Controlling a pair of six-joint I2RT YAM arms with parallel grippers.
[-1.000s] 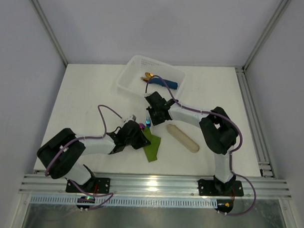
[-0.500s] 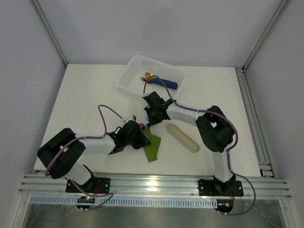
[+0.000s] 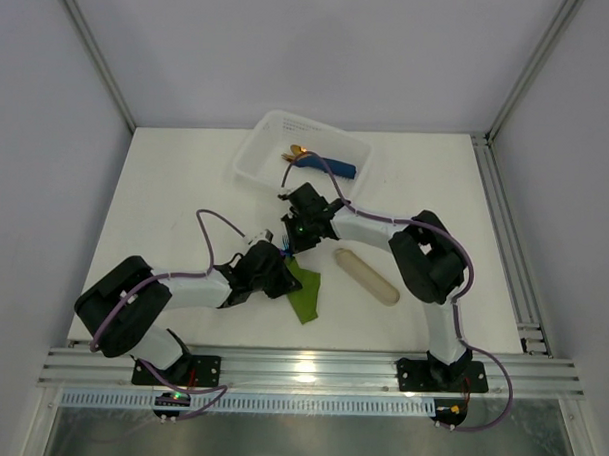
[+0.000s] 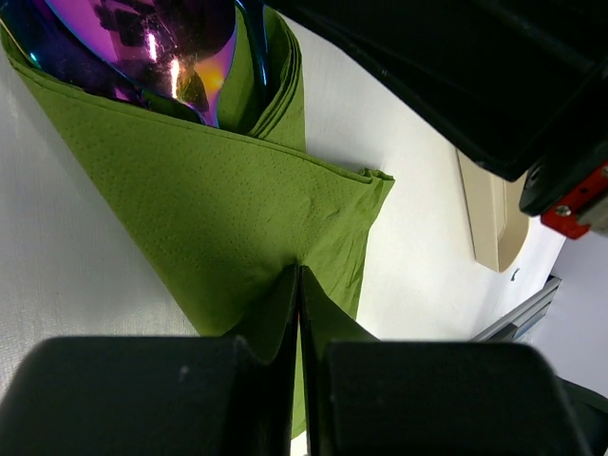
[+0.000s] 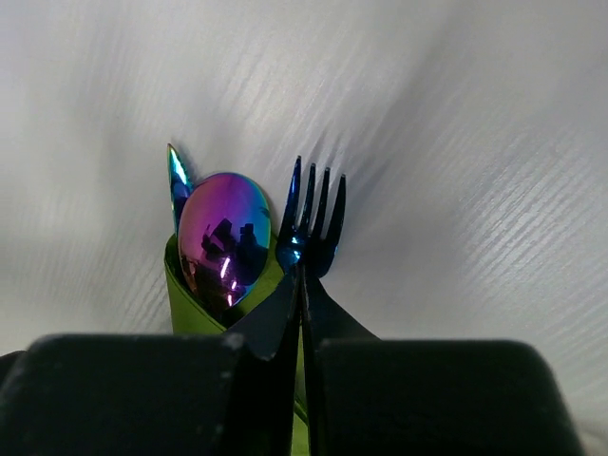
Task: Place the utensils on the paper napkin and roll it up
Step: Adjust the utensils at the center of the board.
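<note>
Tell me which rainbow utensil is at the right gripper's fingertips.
The fork, tines up, at the tips of the shut right gripper; the spoon left of it in the paper napkin, the knife tip farther left.

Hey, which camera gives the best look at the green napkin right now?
The left wrist view: the green napkin fills much of it, folds and texture clear. The top view shows only a small green piece beside the left hand; the right wrist view shows just a green sliver below the spoon.

Napkin [image 3: 304,288]: on the table [image 3: 165,198], near centre.
Utensils [image 5: 252,233]: inside the napkin, heads protruding.
Oblong piece [image 3: 366,275]: right of napkin, apart.
Bin [image 3: 251,158]: behind, holding wrapped cutlery [image 3: 327,167].
</note>
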